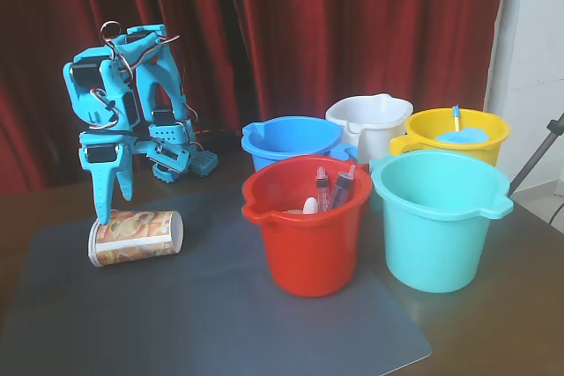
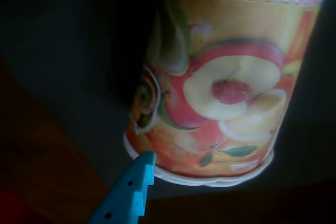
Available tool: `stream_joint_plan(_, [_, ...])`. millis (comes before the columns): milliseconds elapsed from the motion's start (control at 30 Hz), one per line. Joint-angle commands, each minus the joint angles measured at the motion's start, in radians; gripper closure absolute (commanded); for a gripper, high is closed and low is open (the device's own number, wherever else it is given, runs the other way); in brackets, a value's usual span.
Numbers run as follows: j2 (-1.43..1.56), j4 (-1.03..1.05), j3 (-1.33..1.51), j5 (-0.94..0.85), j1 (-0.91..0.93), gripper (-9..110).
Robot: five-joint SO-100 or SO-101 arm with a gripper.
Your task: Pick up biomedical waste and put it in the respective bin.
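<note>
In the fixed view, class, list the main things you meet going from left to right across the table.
Paper cup lying on its side under the gripper → red bucket → teal bucket. Behind them, in the same direction: blue bucket → white bucket → yellow bucket.

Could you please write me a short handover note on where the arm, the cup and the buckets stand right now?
Gripper: jaws point down over the paper cup's base end, one tip at its rim in the wrist view; they are open, not closed on it.
Small paper cup with fruit-print wrap: lying on its side on the grey mat, left of the buckets in the fixed view, not lifted.
Teal plastic bucket: upright at the front right, beside the red plastic bucket, which holds syringes.
Done: approach to the cup.
Left: grasp, lift, carry past the red bucket, drop it into the teal one.
</note>
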Motion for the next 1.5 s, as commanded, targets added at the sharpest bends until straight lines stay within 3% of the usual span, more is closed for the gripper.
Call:
stream_joint_plan(0, [0.005, -0.038, 0.018, 0.003, -0.006, 61])
stream_joint_plan(700, [0.006, -0.4, 0.313, 0.058, -0.015, 62])
stream_joint_plan(1033, [-0.005, -0.552, 0.33, 0.13, -0.132, 62])
stream_joint_plan(1233, [-0.066, -0.583, 0.314, 0.123, -0.123, 79])
stream_joint_plan(1333, [-0.08, -0.592, 0.31, 0.12, -0.123, 81])
stream_joint_plan(1467, [-0.081, -0.799, 0.35, 0.135, -0.121, 91])
